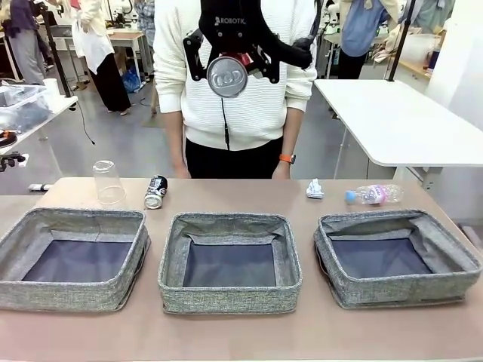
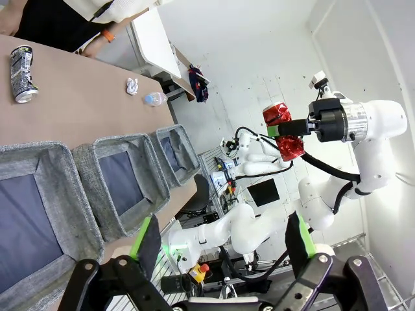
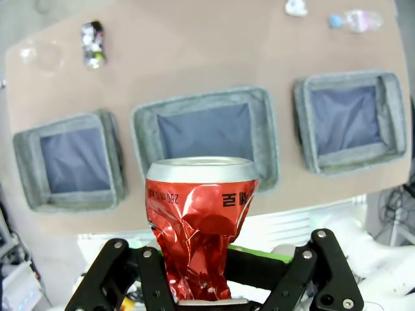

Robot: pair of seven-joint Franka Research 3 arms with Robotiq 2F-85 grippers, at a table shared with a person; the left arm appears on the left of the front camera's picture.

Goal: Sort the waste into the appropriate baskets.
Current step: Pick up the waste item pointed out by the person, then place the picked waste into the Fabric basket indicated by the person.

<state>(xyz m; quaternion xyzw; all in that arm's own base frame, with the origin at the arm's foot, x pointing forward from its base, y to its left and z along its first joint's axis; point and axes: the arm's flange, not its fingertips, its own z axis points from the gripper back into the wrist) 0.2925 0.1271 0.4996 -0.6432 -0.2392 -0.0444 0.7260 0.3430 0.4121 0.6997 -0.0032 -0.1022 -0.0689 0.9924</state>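
Leftmost, left gripper (image 2: 220, 228), jaws apart, empty. Along far side of table (image 1: 226, 192): cup (image 1: 108, 182), black-and-silver can (image 1: 155, 191), paper wad (image 1: 315, 188), bottle (image 1: 373, 195). Nearer, in a row: left basket (image 1: 68, 294), middle basket (image 1: 230, 298), right basket (image 1: 407, 290). High above middle basket, right gripper (image 1: 229, 74) clamped on crushed red can (image 3: 198, 220).

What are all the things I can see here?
baskets: three, grey, in a row along the near side of the table
table: one, brown, under everything
plastic cup: one, clear, upside down, far left
black-and-silver can: one, lying beside the cup
paper wad: one, white, far right of middle
bottle: one, clear with pink label, lying far right
crushed can: one, red, in the air
person: one, white sweater, far side
left gripper: open, holds nothing
right gripper: shut on the crushed can
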